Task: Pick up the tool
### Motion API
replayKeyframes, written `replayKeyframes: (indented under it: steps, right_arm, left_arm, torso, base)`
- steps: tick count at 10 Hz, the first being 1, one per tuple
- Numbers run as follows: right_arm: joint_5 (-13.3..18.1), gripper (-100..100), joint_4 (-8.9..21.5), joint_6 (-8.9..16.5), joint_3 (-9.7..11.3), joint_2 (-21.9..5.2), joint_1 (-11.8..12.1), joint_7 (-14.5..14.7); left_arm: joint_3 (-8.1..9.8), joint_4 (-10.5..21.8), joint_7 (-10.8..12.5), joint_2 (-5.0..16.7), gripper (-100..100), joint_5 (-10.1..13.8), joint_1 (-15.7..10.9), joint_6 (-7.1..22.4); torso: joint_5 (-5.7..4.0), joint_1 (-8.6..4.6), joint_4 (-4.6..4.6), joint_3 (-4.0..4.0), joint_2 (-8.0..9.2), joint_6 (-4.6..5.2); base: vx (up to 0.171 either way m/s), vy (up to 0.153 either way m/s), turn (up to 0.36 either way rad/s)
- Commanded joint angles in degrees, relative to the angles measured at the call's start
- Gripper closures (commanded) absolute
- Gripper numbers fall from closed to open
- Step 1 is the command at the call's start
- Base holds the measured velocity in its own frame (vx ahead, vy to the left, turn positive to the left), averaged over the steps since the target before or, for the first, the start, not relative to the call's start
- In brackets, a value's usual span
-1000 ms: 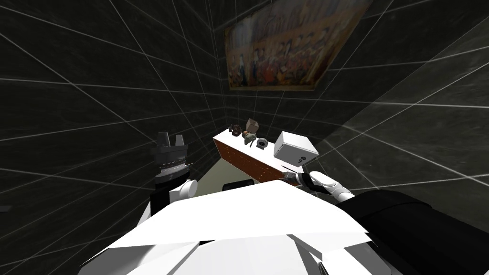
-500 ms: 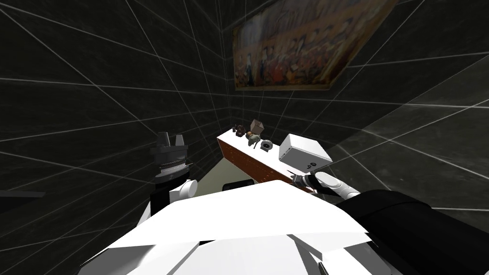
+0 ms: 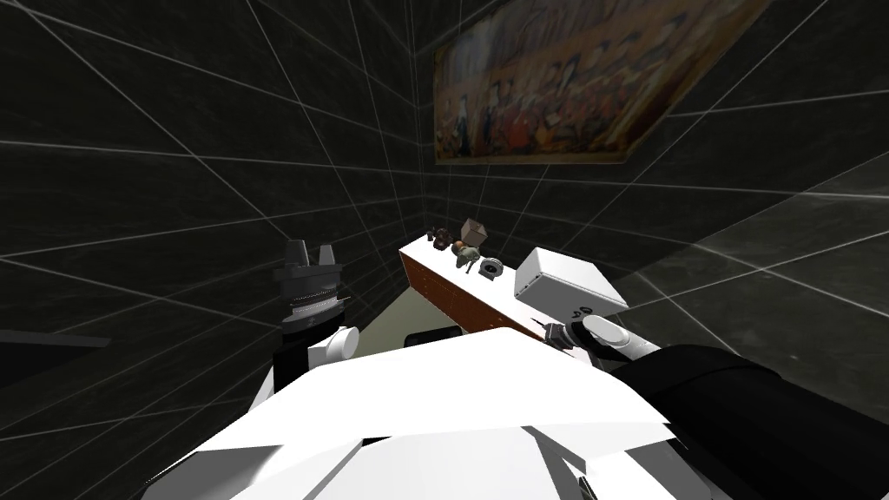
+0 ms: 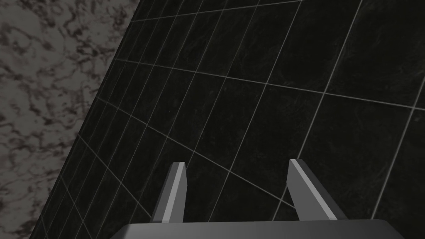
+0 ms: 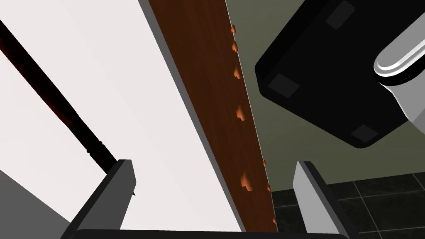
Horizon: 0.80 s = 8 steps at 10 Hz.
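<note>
Right tool [image 5: 213,164]: fingers spread and empty; we hover it over the front edge of the counter [image 5: 124,83].
Left tool [image 4: 236,162]: fingers also spread and empty, raised at our left, well apart from the counter.
Rod [image 5: 54,98]: we take this dark, slim, turned shaft for the task's thing. It lies flat on the white top.
Rod to right tool: outside the gap, running aslant away from one finger [image 5: 120,182]. Its near end is hidden behind that finger, so we cannot tell whether they touch.
Handling: we judge it stiff and light, smooth enough to slip and likely to roll.
Hold: across the shaft from above, a little way up from the hidden end.
Counter front: brown, with a row of knobs [image 5: 240,112].
Farther: a white box [image 3: 564,282] on the top, then small items [image 3: 469,247] at the far end.
</note>
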Motion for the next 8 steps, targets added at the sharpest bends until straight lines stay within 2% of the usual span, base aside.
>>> replayKeyframes:
  steps: [1, 4, 5, 8]
  right_arm:
    - [2.9, -100, 2.6, 0.4, 0.1, -0.4, -0.3, 1.4]
    - [7.2, -100, 5.1, 1.2, 0.2, -1.2, -0.1, 2.9]
    - [7.2, -100, 5.1, 1.2, 0.2, -1.2, -0.1, 2.9]
    - [11.9, -100, 7.7, 2.6, 0.6, -1.2, 0.4, 5.1]
  left_arm:
    - [0.00, 0.0, 0.0, 0.0, 0, 0.0, 0.0, 0.0]
    - [0.00, 0.0, 0.0, 0.0, 0, 0.0, 0.0, 0.0]
    - [0.00, 0.0, 0.0, 0.0, 0, 0.0, 0.0, 0.0]
    - [0.00, 0.0, 0.0, 0.0, 0, 0.0, 0.0, 0.0]
  torso:
    - [0.00, 0.00, 0.00, 0.00, 0.00, 0.00]
    - [0.00, 0.00, -0.01, -0.03, -0.05, 0.01]
    - [0.00, 0.03, -0.01, -0.02, -0.03, 0.00]
    - [-0.02, -0.06, -0.01, -0.02, -0.04, 0.00]
  base:
    - [0.054, 0.017, 0.111]
    - [0.062, 0.013, 0.090]
    - [0.044, 0.006, 0.037]
    - [0.059, -0.010, 0.081]
